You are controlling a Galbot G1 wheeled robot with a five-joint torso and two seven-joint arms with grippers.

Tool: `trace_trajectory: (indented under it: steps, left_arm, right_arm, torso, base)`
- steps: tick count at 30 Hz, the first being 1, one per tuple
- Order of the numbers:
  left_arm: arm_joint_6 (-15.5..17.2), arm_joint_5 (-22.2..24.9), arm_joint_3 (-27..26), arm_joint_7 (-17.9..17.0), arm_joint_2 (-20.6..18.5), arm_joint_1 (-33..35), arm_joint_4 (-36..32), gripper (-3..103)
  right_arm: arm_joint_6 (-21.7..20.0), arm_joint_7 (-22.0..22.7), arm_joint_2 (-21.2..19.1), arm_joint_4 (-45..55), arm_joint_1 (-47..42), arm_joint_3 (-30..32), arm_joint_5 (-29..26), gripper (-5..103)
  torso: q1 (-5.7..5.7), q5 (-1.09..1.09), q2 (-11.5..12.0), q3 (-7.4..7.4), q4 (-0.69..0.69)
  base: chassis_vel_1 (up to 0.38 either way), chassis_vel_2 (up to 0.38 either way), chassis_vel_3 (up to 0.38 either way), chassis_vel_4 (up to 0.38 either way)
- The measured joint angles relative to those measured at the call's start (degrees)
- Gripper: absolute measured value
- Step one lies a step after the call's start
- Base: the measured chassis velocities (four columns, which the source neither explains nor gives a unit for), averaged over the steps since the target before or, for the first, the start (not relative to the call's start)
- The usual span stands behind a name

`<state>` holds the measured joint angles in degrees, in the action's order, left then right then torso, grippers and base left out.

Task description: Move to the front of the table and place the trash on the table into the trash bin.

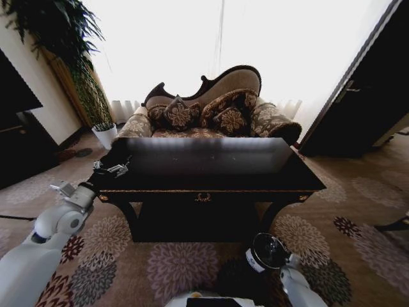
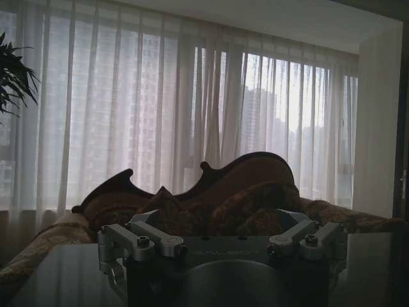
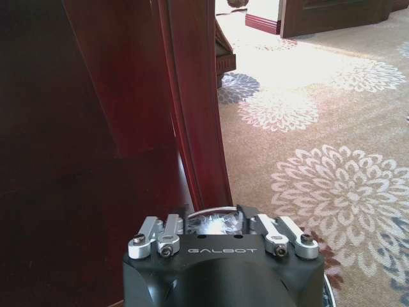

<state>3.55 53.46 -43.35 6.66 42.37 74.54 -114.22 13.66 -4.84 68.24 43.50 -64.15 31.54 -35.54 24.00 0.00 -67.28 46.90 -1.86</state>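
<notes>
The dark glossy table (image 1: 211,160) stands in front of me, its top showing nothing but window glare. My left gripper (image 1: 114,168) is at the table's front left corner, well above the top (image 2: 57,275). The small black trash bin (image 1: 268,251) with a white label stands on the carpet below the table's front right. My right gripper (image 1: 278,256) hangs right over the bin's rim (image 3: 211,211). Pale, shiny crumpled trash (image 3: 217,224) shows inside the rim. The left gripper's body (image 2: 223,262) and the right one's (image 3: 223,259) cover what lies under them.
A patterned sofa (image 1: 211,112) with cushions stands close behind the table. At the back left are a white plant pot (image 1: 105,135) and a tall plant. The red-brown table leg (image 3: 192,109) rises beside the bin. Flowered carpet (image 1: 345,211) lies open to the right.
</notes>
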Motion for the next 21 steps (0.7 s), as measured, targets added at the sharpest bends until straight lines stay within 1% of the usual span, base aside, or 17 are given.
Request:
trace_trajectory:
  steps: [1,2,3,4,6,7,9,10,12,13,15,16,21]
  left_arm:
    - [0.0,0.0,0.0,0.0,0.0,0.0,0.0,100]
    - [0.0,0.0,0.0,0.0,0.0,0.0,0.0,100]
    - [0.0,0.0,0.0,0.0,0.0,0.0,0.0,100]
    - [0.0,0.0,0.0,0.0,0.0,0.0,0.0,100]
    - [0.0,0.0,0.0,0.0,0.0,0.0,0.0,100]
    - [0.0,0.0,0.0,0.0,0.0,0.0,0.0,100]
    - [0.0,0.0,0.0,0.0,0.0,0.0,0.0,100]
    - [0.0,0.0,0.0,0.0,0.0,0.0,0.0,100]
    - [0.0,0.0,0.0,0.0,0.0,0.0,0.0,100]
    - [0.0,0.0,0.0,0.0,0.0,0.0,0.0,100]
    - [0.0,0.0,0.0,0.0,0.0,0.0,0.0,100]
    - [0.0,0.0,0.0,0.0,0.0,0.0,0.0,100]
    - [0.0,0.0,0.0,0.0,0.0,0.0,0.0,100]
  right_arm:
    - [0.0,0.0,0.0,0.1,-0.1,0.0,0.0,49]
    - [0.0,0.0,0.0,0.1,-0.1,0.0,0.0,49]
    - [0.0,0.0,0.0,0.3,-0.2,0.0,0.0,54]
    - [0.0,0.0,0.0,0.4,-0.2,0.1,0.0,54]
    - [-0.1,0.0,0.1,1.0,-0.5,0.1,0.0,65]
    - [-0.1,0.0,0.1,1.0,-0.5,0.1,0.0,65]
    - [-0.1,0.0,0.2,1.7,-0.8,0.1,0.1,77]
    - [-0.2,0.0,0.2,1.9,-0.8,0.1,0.1,77]
    - [-0.3,0.1,0.3,2.4,-0.8,0.1,0.2,87]
    - [-0.3,0.1,0.3,2.4,-0.8,0.1,0.2,87]
    - [-0.5,0.2,0.3,3.0,-0.9,0.2,0.2,96]
    - [-0.6,0.3,0.4,3.7,-1.3,0.3,0.2,99]
    - [-0.8,0.4,0.8,7.0,-3.5,0.7,0.1,100]
  torso:
    - [0.00,0.00,0.0,0.00,0.00]
    - [0.00,0.00,0.0,0.00,0.00]
    - [0.00,0.00,0.0,0.00,0.00]
    - [0.00,0.00,0.0,-0.01,0.00]
    - [0.00,0.00,0.0,0.00,0.00]
    - [0.00,0.00,0.0,0.00,0.00]
    - [0.00,0.00,0.0,0.00,0.00]
    - [0.00,0.00,0.0,0.00,0.00]
    - [0.00,0.00,0.0,0.00,0.00]
    - [0.00,0.00,0.0,0.00,0.00]
    - [0.00,0.00,0.0,0.00,0.00]
    - [0.00,0.00,0.0,0.00,0.01]
    - [0.00,-0.02,0.0,-0.01,0.01]
  base:
    - [0.000,0.000,0.000,0.000]
    - [0.000,0.000,0.000,0.000]
    - [0.000,0.000,0.000,0.000]
    - [0.000,0.000,0.000,0.000]
    - [0.000,0.000,0.000,0.000]
    - [0.000,0.000,0.000,0.000]
    - [0.000,0.000,0.000,0.000]
    - [0.000,0.000,0.000,0.000]
    - [0.000,0.000,0.000,0.000]
    - [0.000,0.000,0.000,0.000]
    - [0.000,0.000,0.000,0.000]
    - [0.000,0.000,0.000,0.000]
    - [0.000,0.000,0.000,0.000]
